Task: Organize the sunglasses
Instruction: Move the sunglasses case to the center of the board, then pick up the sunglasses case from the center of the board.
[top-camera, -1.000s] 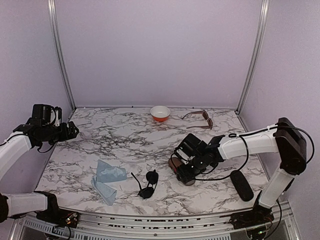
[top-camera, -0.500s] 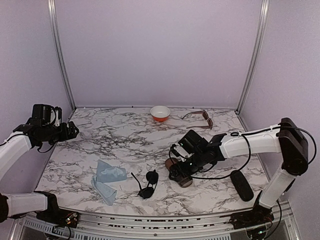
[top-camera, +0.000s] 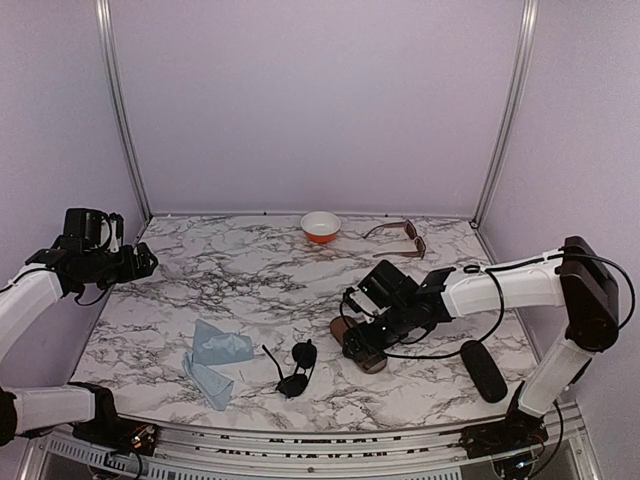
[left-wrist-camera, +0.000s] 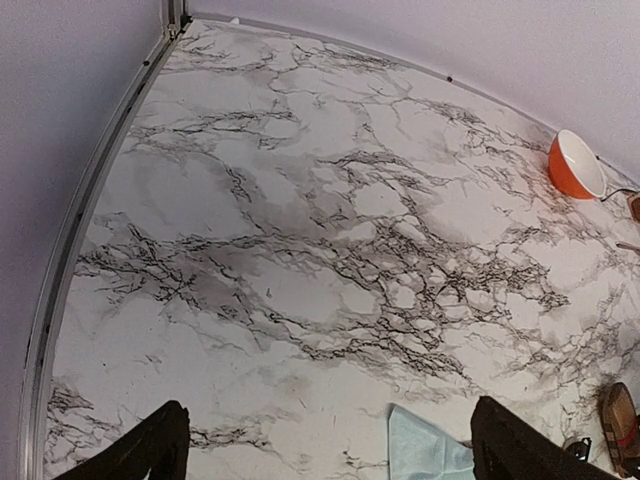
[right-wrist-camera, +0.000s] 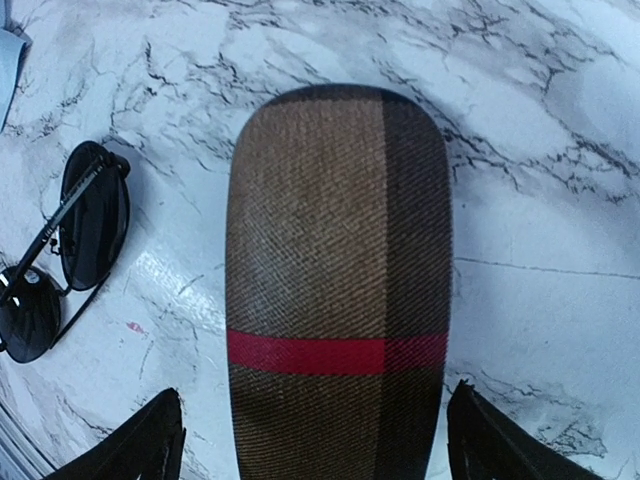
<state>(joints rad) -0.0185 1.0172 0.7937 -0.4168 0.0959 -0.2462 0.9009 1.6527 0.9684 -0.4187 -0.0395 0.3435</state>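
Observation:
The small black round-lens sunglasses (top-camera: 296, 368) lie folded near the table's front, and show at the left of the right wrist view (right-wrist-camera: 70, 250). The brown squarish sunglasses (top-camera: 400, 238) rest at the back right. My right gripper (top-camera: 366, 334) hovers open over the brown case with a red stripe (right-wrist-camera: 335, 290), which lies flat on the marble. Its fingertips (right-wrist-camera: 150, 445) straddle the case's near end, and the left one stands clear of the fabric. My left gripper (top-camera: 140, 262) hangs open and empty, high at the far left (left-wrist-camera: 330, 455).
An orange bowl (top-camera: 320, 226) sits at the back centre. A crumpled blue cloth (top-camera: 215, 360) lies front left, beside the black pair. An oblong black case (top-camera: 483, 370) lies front right, near the right arm's base.
My right gripper's jaws have widened off the brown case and the arm has shifted slightly left. The left arm has not moved.

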